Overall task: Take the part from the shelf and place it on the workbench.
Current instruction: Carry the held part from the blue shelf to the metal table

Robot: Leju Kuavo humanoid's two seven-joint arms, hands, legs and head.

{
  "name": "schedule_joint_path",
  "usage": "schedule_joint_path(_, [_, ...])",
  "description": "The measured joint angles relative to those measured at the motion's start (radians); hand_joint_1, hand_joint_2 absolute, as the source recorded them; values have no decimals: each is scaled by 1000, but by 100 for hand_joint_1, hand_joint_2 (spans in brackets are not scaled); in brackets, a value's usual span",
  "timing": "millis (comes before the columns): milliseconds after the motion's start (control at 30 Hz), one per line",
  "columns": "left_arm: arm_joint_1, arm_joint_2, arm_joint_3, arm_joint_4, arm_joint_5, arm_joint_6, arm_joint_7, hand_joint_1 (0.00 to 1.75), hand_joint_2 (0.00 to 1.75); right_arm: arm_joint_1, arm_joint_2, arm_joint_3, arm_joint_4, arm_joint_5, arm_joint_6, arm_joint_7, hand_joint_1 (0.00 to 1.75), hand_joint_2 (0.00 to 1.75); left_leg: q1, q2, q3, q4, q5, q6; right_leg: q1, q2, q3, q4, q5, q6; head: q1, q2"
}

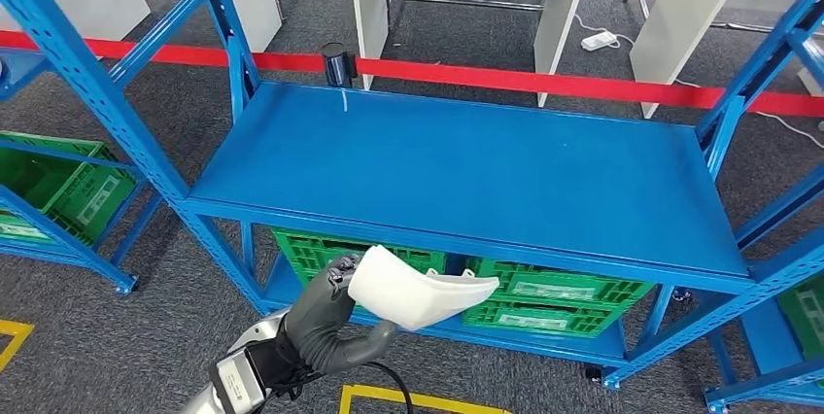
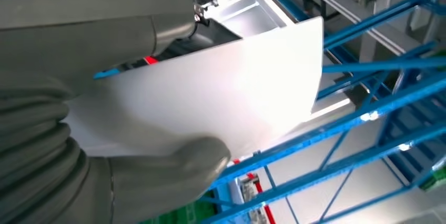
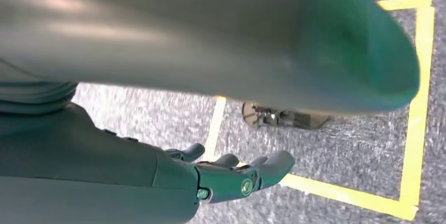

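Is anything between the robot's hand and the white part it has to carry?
No. The left hand already grips the white part, in front of the blue shelf. No workbench can be picked out for sure, so the way there can't be judged.

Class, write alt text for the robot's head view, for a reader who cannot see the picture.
The robot's left hand holds a white curved part in front of a blue metal shelf whose top level is bare. Green crates sit on the level below, and a red barrier tape runs behind the shelf over grey carpet.
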Motion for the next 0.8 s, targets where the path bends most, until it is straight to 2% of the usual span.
schedule_joint_path(33, [-6,-4,-2,5,0,3,0,175,175,1,-1,-6,0,-9,1,0,0,0,1,2,-9,-3,9,10,-1,0,-12,27,-27,3,2,0])
schedule_joint_path(67, [-11,-7,-4,10,-1,7,0,175,175,2,-3,-12,0,-15,1,-1,0,0,1,4,-19,-4,17,17,0,0,-31,75,-69,4,5,0])
schedule_joint_path(133, [-18,-11,-8,21,-7,17,0,175,175,2,-4,-22,0,-22,3,-1,0,0,-3,6,-41,-2,33,24,4,0,-73,202,-153,5,10,0])
schedule_joint_path(167, [-20,-12,-10,27,-12,22,0,175,175,2,-4,-26,0,-25,3,0,0,0,-6,7,-51,-1,41,26,6,0,-82,247,-169,4,11,0])
schedule_joint_path(200, [-22,-14,-14,33,-16,25,0,175,175,2,-4,-30,0,-28,3,1,0,0,-9,7,-61,1,48,26,9,0,-75,260,-164,1,12,0])
schedule_joint_path(233, [-25,-16,-17,38,-17,27,0,175,175,2,-4,-33,0,-31,2,3,0,0,-11,7,-70,4,54,26,11,0,-47,234,-143,-3,12,0])
schedule_joint_path(267, [-28,-18,-21,43,-17,27,0,175,175,2,-4,-36,0,-32,2,6,0,0,-13,7,-78,7,59,25,14,0,-1,173,-116,-10,13,0])
schedule_joint_path(333, [-35,-24,-24,52,-14,25,0,175,175,-1,-5,-39,0,-33,2,10,0,0,-15,8,-90,13,68,20,23,0,88,36,-91,-24,13,0])
schedule_joint_path(367, [-39,-27,-25,55,-12,23,0,175,175,-2,-5,-40,0,-33,3,11,0,0,-15,8,-93,16,72,15,27,0,112,-5,-88,-30,13,0])
schedule_joint_path(400, [-44,-30,-26,59,-10,21,0,175,175,-3,-5,-40,0,-33,3,11,0,0,-15,8,-95,17,77,9,30,-1,118,-20,-89,-35,14,0])
schedule_joint_path(467, [-52,-34,-28,66,-9,18,0,175,175,-4,-2,-41,0,-33,3,7,0,0,-15,8,-99,16,86,-3,29,-2,110,-26,-76,-44,15,0])
schedule_joint_path(500, [-55,-35,-29,69,-8,18,0,175,175,-4,0,-41,0,-33,2,3,0,0,-15,7,-103,22,79,-9,26,-4,106,-29,-68,-50,15,0])
schedule_joint_path(533, [-58,-36,-30,73,-7,18,0,175,175,-4,2,-42,0,-33,1,-2,0,0,-14,5,-113,44,57,-16,22,-5,99,-32,-59,-56,13,0])
schedule_joint_path(567, [-59,-36,-31,77,-7,18,0,175,175,-4,4,-43,0,-33,1,-6,0,0,-12,4,-129,87,19,-23,19,-7,91,-35,-50,-60,11,0])
schedule_joint_path(633, [-60,-37,-32,85,-6,18,0,175,175,-4,6,-45,0,-33,1,-10,0,0,-5,3,-170,216,-68,-37,19,-7,69,-34,-33,-63,6,0])
schedule_joint_path(667, [-60,-37,-32,89,-5,18,0,175,175,-3,7,-46,0,-33,1,-10,0,0,-2,3,-182,269,-91,-41,19,-8,57,-32,-26,-62,5,0])
schedule_joint_path(700, [-60,-37,-33,92,-5,18,0,175,175,-3,7,-47,0,-33,1,-10,0,0,1,3,-181,293,-93,-45,18,-8,46,-31,-18,-60,4,0])
schedule_joint_path(733, [-60,-37,-33,95,-6,18,0,175,175,-3,8,-47,0,-33,1,-13,0,0,3,4,-160,279,-77,-47,17,-9,36,-29,-12,-58,4,0])
schedule_joint_path(767, [-60,-37,-33,97,-7,18,0,175,175,-3,8,-47,0,-33,1,-18,0,0,5,4,-121,229,-50,-48,16,-9,28,-27,-6,-54,4,0])
schedule_joint_path(800, [-60,-37,-34,98,-10,19,0,175,175,-3,8,-48,0,-33,1,-25,0,0,7,4,-71,157,-28,-47,15,-9,21,-26,0,-50,3,0])
